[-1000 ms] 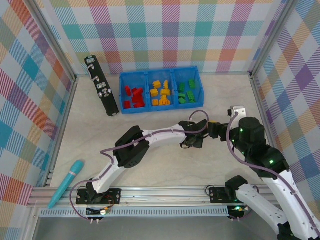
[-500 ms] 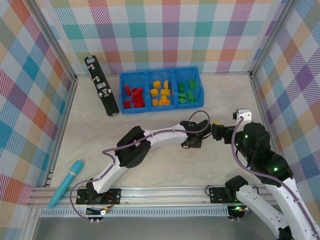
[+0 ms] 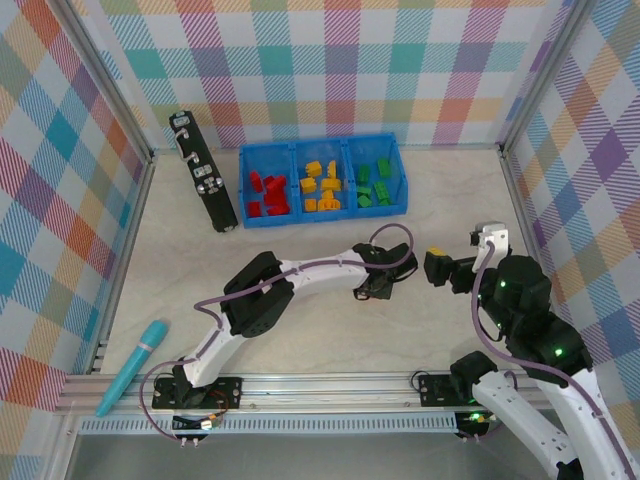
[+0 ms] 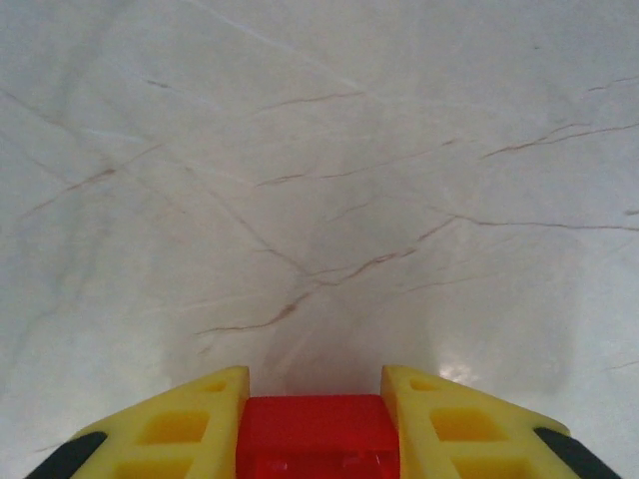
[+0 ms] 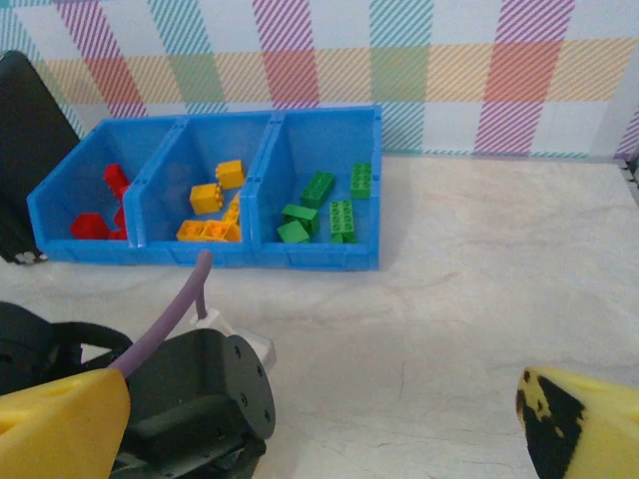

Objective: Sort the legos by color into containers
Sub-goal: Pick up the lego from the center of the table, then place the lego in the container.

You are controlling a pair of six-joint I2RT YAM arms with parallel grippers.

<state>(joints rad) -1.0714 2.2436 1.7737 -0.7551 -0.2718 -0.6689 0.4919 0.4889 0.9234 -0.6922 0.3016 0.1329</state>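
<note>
The blue bin (image 3: 322,217) stands at the back of the table with three compartments. Red legos (image 3: 268,192) lie in the left one, yellow-orange legos (image 3: 322,185) in the middle, green legos (image 3: 372,183) in the right. My left gripper (image 3: 368,290) is low over the table's middle, shut on a red lego (image 4: 318,434) between its yellow fingers (image 4: 190,424). My right gripper (image 3: 441,268) hangs to its right, open, nothing between its fingers. The right wrist view faces the bin (image 5: 300,255) and its green legos (image 5: 329,210), the right gripper (image 5: 319,429) spread wide.
A black upright panel (image 3: 203,185) leans left of the bin. A teal pen-like tool (image 3: 133,366) lies near the front left corner. Checkered walls and metal rails enclose the table. The left arm's wrist (image 5: 190,399) sits close before the right gripper.
My left gripper has shut on the red lego. The right arm has drawn back to the right, away from the left gripper, with its fingers spreading a little wider.
</note>
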